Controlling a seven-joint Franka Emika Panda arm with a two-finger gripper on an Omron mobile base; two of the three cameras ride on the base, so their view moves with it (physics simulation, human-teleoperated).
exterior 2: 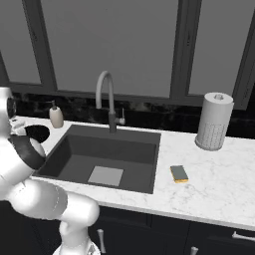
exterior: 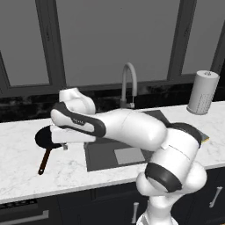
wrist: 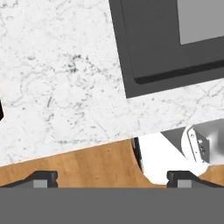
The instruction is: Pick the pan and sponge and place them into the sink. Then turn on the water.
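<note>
The black pan (exterior: pixel 44 137) lies flat on the marble counter left of the sink (exterior: pixel 99 156), its reddish-brown handle (exterior: pixel 44 161) pointing toward the counter's front edge. My gripper (exterior: pixel 65 145) hangs just right of the pan, above the counter between pan and sink. In the hand view the gripper (wrist: pixel 111 178) is open, fingertips (wrist: pixel 43 177) far apart, nothing between them, bare marble and a sink corner (wrist: pixel 144 52) below. The yellow sponge (exterior 2: pixel 179 173) lies on the counter right of the sink (exterior 2: pixel 74 149). The grey gooseneck faucet (exterior 2: pixel 105 94) stands behind the basin; no stream shows.
A beige soap dispenser (exterior 2: pixel 56 117) stands at the sink's back left, near the pan's edge (exterior 2: pixel 37 133). A tall paper-towel roll (exterior 2: pixel 214 121) stands at the back right. Dark windows run behind the counter. Wooden floor (wrist: pixel 87 162) shows past the counter's front edge.
</note>
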